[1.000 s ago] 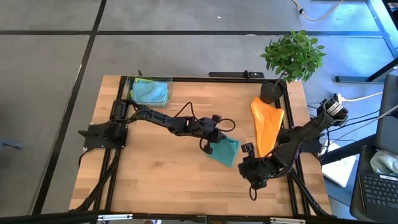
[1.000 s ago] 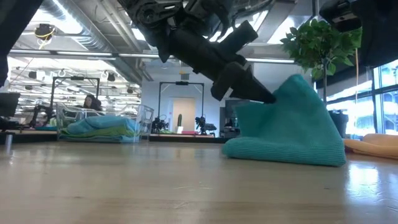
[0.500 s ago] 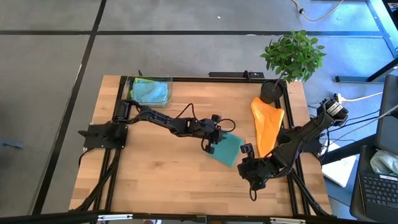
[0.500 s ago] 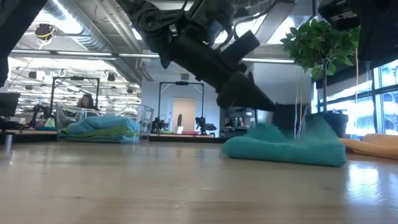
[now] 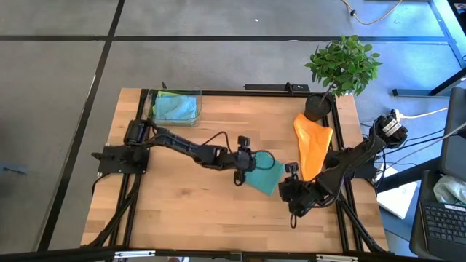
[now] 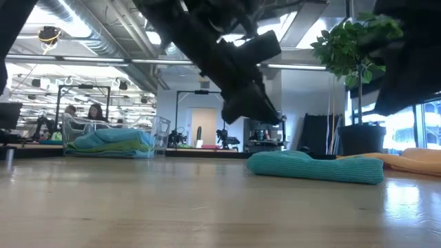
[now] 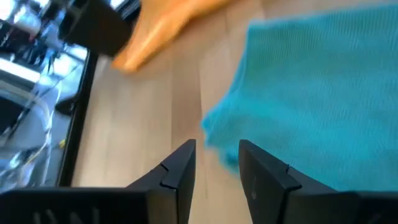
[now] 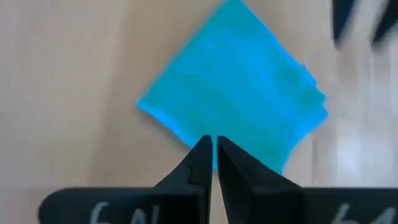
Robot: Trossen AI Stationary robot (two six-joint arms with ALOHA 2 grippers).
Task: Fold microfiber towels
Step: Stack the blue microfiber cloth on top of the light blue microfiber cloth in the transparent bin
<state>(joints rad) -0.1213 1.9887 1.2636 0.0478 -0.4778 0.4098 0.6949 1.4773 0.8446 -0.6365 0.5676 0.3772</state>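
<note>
So the big wooden surface (image 5: 182, 196) has three towel spots on it right now. The clear bin (image 5: 175, 106) up at about 11 o'clock holds the stack of folded towels (image 5: 175, 108), light blue on top with lime green peeking out under it. The orange towel (image 5: 312, 145) is lying rumpled out at 2 o'clock, just below the potted plant (image 5: 342, 69). The teal towel (image 5: 263, 175) sits a bit right of the middle as a flat folded square turned like a diamond.

That teal one is my job at the moment. My guess is the fold is basically laid and I'm in the let-go part. To do this bit well I'd lift straight off without dragging a corner, because this fuzzy stuff snags and one tug would flip the top layer open. From table height it looks flat with a slightly puffy near edge, so a light press there wouldn't hurt before it goes to the bin.

My left arm stretches from its base at 9 o'clock across the middle, elbow low, wrist dipped down. The left fingers (image 7: 214, 165) are parted and empty, hovering just off the towel's 9 o'clock edge with nothing pinched between them.

My right arm folds in from 3 o'clock, waiting at about 5 o'clock. The right fingers (image 8: 211, 163) are pressed together, holding nothing, aimed at the towel's near corner.
</note>
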